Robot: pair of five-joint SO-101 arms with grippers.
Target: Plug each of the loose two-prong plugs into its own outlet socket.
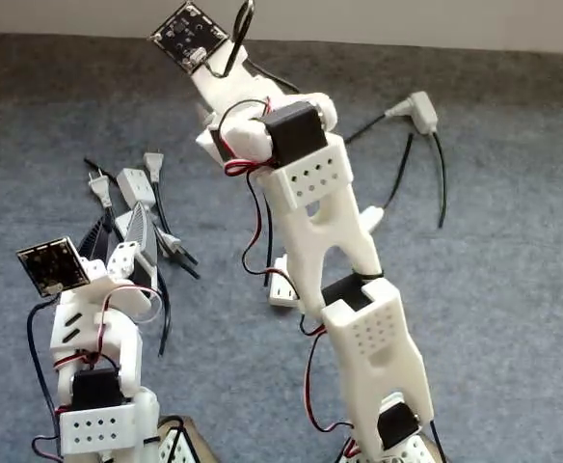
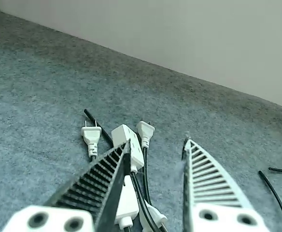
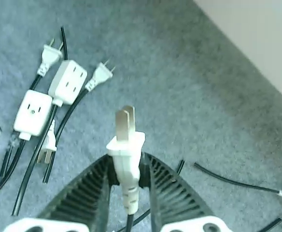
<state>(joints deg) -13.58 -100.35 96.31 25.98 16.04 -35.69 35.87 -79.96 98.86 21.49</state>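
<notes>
Our right hand (image 3: 126, 166) is closed on a white two-prong plug (image 3: 125, 142). It grips the body, so both flat prongs stand free beyond the fingertips, and the black cord (image 3: 129, 221) runs back between the fingers. This plug is held up in the air, well apart from the sockets. The two-slot outlet block (image 3: 68, 82) lies on the grey tabletop (image 3: 179, 72), touching a grounded outlet block (image 3: 32, 110), with one loose plug (image 3: 47, 55) and a second loose plug (image 3: 101, 74) just beside it, one on each side. Our left hand (image 2: 155, 150) is partly open and holds nothing; it sits low, near the same cluster. We judge that the step in hand is to bring the held plug to a free pair of slots. To do it well, we should first turn the wrist until the prongs lie parallel to the slots and point straight at the socket face. Then we should push along the line of the prongs, not at an angle, because the block is light and will likely slide or tip on this cloth. It would help to close the left hand on the block so it cannot move back. We should also keep the cord away from the loose plugs, so that they are not dragged along.
</notes>
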